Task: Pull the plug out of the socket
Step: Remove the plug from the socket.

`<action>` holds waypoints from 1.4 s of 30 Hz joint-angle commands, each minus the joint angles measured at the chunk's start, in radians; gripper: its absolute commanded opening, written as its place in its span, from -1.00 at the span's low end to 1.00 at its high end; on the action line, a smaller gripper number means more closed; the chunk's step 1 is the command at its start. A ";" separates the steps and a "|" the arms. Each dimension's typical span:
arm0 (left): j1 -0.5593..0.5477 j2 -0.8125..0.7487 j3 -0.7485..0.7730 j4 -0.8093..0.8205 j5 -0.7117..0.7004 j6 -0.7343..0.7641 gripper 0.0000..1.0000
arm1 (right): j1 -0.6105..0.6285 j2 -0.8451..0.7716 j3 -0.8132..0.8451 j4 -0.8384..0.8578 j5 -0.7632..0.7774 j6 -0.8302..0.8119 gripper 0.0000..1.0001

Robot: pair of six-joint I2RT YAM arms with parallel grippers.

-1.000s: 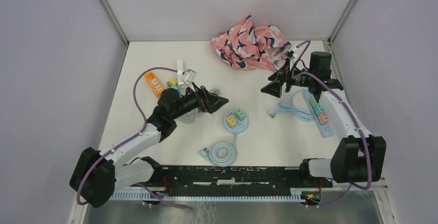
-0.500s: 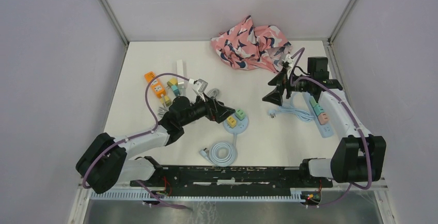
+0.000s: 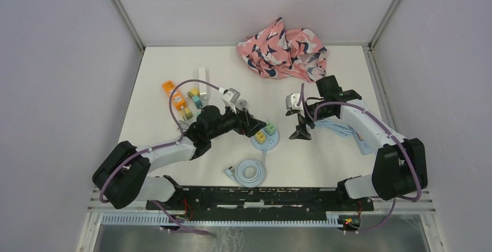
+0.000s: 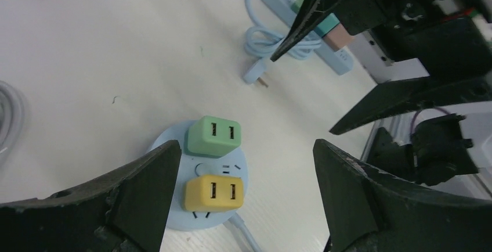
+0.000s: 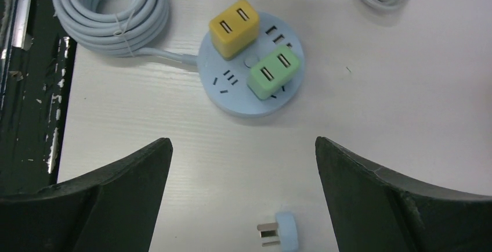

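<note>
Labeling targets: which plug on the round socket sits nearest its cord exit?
The yellow plug: it sits beside where the cord leaves; the green plug sits farther from it.

Crumpled pink cloth [image 3: 282,49] lies well apart from orange power strip [image 3: 176,96].

Light bright, even and diffuse, from overhead. Counter [image 3: 325,159] reads near-white, no hard glare. Shadows soft and faint, lying close under the left end effector [image 3: 259,127] and right end effector [image 3: 301,133]. Wrist views: dark fingers [image 4: 133,200] show little detail; surface ahead is sharp. No motion blur.
</note>
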 commanded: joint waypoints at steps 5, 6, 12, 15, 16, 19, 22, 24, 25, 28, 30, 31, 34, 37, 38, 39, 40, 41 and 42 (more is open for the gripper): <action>-0.155 0.014 0.026 -0.111 -0.260 0.331 0.84 | 0.043 0.033 0.017 -0.057 -0.030 -0.131 0.99; -0.159 0.013 0.017 -0.112 -0.276 0.343 0.83 | 0.044 0.030 0.011 -0.046 -0.029 -0.126 0.99; -0.193 0.068 0.029 -0.117 -0.282 0.368 0.73 | 0.044 0.037 0.018 -0.030 -0.019 -0.084 0.99; -0.216 0.107 0.056 -0.138 -0.277 0.377 0.69 | 0.044 0.040 0.017 -0.026 -0.018 -0.075 0.99; -0.224 0.117 0.063 -0.150 -0.286 0.385 0.68 | 0.044 0.040 0.017 -0.025 -0.016 -0.073 0.99; -0.239 0.134 0.068 -0.177 -0.339 0.400 0.63 | 0.044 0.040 0.018 -0.024 -0.016 -0.065 0.99; -0.241 0.146 0.068 -0.180 -0.351 0.407 0.58 | 0.044 0.043 0.019 -0.025 -0.018 -0.064 0.99; -0.240 0.162 0.077 -0.179 -0.347 0.413 0.47 | 0.044 0.042 0.019 -0.024 -0.018 -0.063 0.99; -0.241 0.173 0.083 -0.179 -0.344 0.414 0.42 | 0.044 0.042 0.018 -0.024 -0.019 -0.063 0.99; -0.240 0.202 0.106 -0.175 -0.333 0.427 0.30 | 0.044 0.043 0.014 -0.020 -0.019 -0.063 0.99; -0.241 0.218 0.120 -0.176 -0.332 0.447 0.11 | 0.043 0.046 0.014 -0.021 -0.023 -0.064 0.99; -0.241 0.226 0.124 -0.178 -0.332 0.458 -0.11 | 0.044 0.047 0.013 -0.020 -0.027 -0.064 0.98; -0.241 0.229 0.135 -0.189 -0.301 0.515 -0.69 | 0.045 0.052 0.006 -0.016 -0.038 -0.068 0.98; -0.241 0.224 0.123 -0.177 -0.189 0.598 -0.87 | 0.057 0.050 -0.024 0.017 -0.030 -0.087 0.97; -0.241 0.222 0.114 -0.166 -0.145 0.631 -0.89 | 0.062 0.046 -0.037 0.037 -0.018 -0.090 0.97; -0.241 0.218 0.106 -0.151 -0.114 0.657 -0.91 | 0.067 0.044 -0.047 0.055 -0.007 -0.088 0.98; -0.241 0.217 0.100 -0.142 -0.085 0.679 -0.93 | 0.070 0.044 -0.054 0.069 0.002 -0.089 0.98; -0.241 0.217 0.095 -0.133 -0.058 0.697 -0.94 | 0.074 0.047 -0.059 0.078 0.009 -0.090 0.98; -0.241 0.219 0.093 -0.125 -0.031 0.718 -0.94 | 0.077 0.051 -0.063 0.089 0.015 -0.090 0.96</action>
